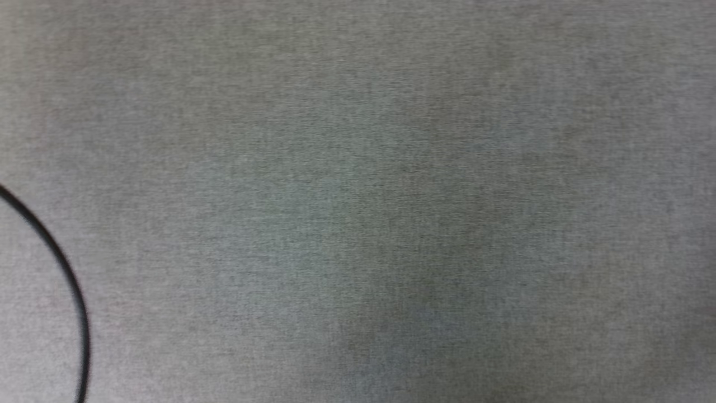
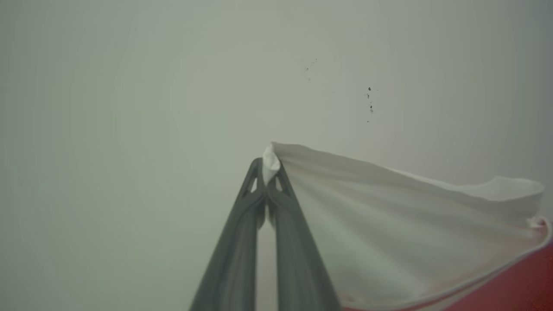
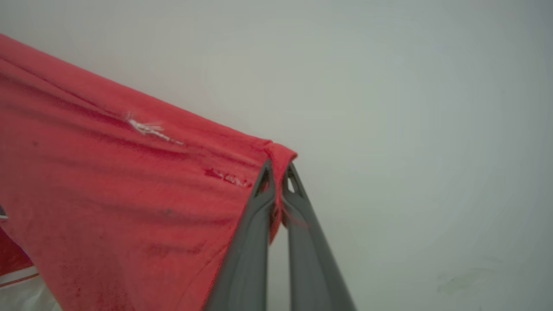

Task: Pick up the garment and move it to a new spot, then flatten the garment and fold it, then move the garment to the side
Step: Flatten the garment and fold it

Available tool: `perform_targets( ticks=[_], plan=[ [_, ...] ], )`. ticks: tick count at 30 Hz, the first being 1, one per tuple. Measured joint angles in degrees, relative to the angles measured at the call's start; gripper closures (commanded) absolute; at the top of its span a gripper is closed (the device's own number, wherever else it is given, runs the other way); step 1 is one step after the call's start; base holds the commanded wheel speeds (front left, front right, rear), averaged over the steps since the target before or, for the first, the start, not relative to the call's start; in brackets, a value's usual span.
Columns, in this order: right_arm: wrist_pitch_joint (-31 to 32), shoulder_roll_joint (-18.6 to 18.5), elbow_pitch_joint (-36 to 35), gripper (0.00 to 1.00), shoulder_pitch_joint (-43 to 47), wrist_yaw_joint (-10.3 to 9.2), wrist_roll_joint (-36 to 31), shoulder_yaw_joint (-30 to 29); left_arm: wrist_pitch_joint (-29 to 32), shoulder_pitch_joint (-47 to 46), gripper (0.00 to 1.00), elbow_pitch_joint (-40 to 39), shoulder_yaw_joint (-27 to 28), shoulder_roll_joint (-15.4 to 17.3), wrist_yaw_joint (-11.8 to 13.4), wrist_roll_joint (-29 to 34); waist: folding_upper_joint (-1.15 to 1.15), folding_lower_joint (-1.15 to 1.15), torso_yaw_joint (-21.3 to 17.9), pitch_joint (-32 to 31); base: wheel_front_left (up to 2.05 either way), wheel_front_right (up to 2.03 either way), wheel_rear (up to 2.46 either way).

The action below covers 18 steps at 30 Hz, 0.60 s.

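Note:
In the left wrist view my left gripper (image 2: 268, 166) is shut on a white part of the garment (image 2: 389, 229); the white cloth stretches away to the right, with red cloth at the lower right corner. In the right wrist view my right gripper (image 3: 278, 169) is shut on a red edge of the garment (image 3: 129, 194), whose red cloth hangs taut to the left, with a bit of white and red trim at the lower left. Both pinched corners are lifted in front of a pale plain background.
The head view looks down on a grey textured surface (image 1: 358, 168) with a thin black curved line (image 1: 61, 268) at the lower left. The pale background in the left wrist view has a few dark specks (image 2: 370, 101).

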Motion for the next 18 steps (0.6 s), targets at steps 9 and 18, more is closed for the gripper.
perform_targets(
  ticks=[9, 18],
  plan=[
    [-6.4, 1.0, 7.7, 1.00, 11.2, -0.03, 0.7, 6.0, -0.9, 17.8, 1.00, -0.4, 0.6, -5.2, -3.6, 0.0, 0.00, -0.01, 1.8, -2.5, 0.00, 0.00, 0.00],
    [-9.6, 0.2, 9.0, 1.00, 29.7, -0.04, 5.6, 13.0, -1.0, 47.5, 1.00, -8.2, 1.6, -9.8, -4.9, 2.1, 0.00, -0.02, 2.7, -10.6, 0.00, 0.00, 0.00]
  ],
)
